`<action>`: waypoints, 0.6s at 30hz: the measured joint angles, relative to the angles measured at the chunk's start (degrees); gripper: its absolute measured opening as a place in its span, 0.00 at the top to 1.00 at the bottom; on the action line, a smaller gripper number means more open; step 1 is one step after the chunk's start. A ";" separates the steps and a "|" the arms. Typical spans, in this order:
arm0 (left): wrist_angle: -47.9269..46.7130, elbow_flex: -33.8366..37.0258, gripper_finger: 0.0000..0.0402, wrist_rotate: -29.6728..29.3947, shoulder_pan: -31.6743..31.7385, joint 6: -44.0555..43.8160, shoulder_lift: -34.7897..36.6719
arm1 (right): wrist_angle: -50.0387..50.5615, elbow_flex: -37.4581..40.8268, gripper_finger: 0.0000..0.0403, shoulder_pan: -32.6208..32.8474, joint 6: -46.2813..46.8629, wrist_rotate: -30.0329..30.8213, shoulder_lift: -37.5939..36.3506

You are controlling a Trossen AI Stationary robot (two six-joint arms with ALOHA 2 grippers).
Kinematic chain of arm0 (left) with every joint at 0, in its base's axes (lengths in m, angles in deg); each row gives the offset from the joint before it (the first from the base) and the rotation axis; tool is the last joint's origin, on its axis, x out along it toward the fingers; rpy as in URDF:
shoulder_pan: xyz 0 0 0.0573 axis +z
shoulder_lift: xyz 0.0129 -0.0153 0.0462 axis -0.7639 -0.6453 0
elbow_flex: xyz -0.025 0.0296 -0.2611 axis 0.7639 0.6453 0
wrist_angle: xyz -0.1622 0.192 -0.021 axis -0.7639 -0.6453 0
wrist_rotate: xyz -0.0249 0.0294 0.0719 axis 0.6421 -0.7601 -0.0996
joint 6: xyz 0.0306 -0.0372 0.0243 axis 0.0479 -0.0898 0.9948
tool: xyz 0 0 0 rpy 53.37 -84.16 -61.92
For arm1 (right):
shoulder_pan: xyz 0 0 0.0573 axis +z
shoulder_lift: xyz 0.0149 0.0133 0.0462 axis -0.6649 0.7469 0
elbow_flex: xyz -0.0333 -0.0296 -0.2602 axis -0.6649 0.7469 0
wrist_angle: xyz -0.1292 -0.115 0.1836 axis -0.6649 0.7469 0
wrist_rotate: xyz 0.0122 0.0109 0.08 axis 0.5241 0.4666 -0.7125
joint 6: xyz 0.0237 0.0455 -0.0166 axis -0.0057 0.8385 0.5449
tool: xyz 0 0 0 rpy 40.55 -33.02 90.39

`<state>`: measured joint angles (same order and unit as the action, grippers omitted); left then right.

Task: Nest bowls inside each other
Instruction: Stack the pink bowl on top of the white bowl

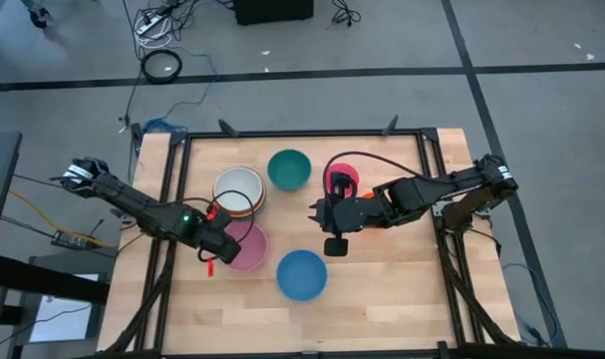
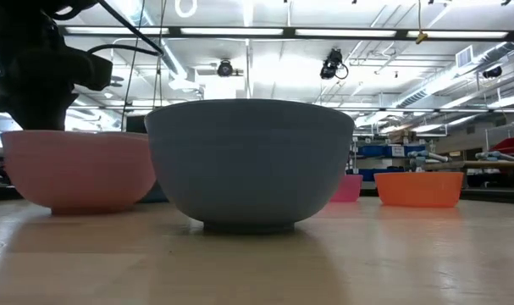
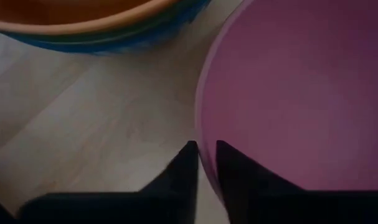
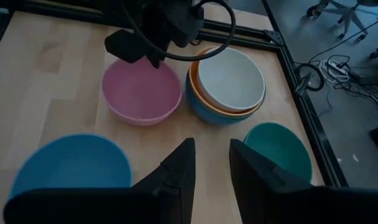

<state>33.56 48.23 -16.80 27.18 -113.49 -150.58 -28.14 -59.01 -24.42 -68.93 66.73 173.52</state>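
Bowls lie spread over the wooden table.

Left gripper: its fingers straddle the rim of the pink bowl, one inside and one outside, pinched close on the wall. The bowl sits flat on the table. Just beyond the fingertips, apart from the pink bowl, stands a nested stack: a white bowl inside an orange bowl, inside a blue bowl.

Light blue bowl: sits alone on the table between the two grippers, toward the near edge; in the low view it fills the centre with the pink bowl at its side.

Teal bowl: stands by itself past the stack, well apart from the left gripper and nearer the right one.

Right gripper: hangs above bare table with its fingers a little apart and nothing between them. The light blue bowl lies to one side below it, the teal bowl to the other, the pink bowl and stack ahead. A magenta bowl sits just behind this gripper, partly hidden by the arm. A red-orange bowl shows in the low view beside it; its place relative to the gripper cannot be told.
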 joint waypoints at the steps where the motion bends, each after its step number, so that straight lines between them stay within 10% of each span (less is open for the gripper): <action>1: -0.02 0.00 0.93 -0.06 0.02 -0.04 0.00 | 0.00 0.00 0.79 0.00 0.00 -0.01 0.00; 18: -3.77 -12.73 0.98 -10.22 -0.33 7.98 3.23 | 0.02 0.00 0.78 0.31 -0.02 1.15 0.00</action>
<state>29.79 35.50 -27.02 26.85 -105.51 -147.35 -28.12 -59.01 -24.12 -68.96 67.88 173.52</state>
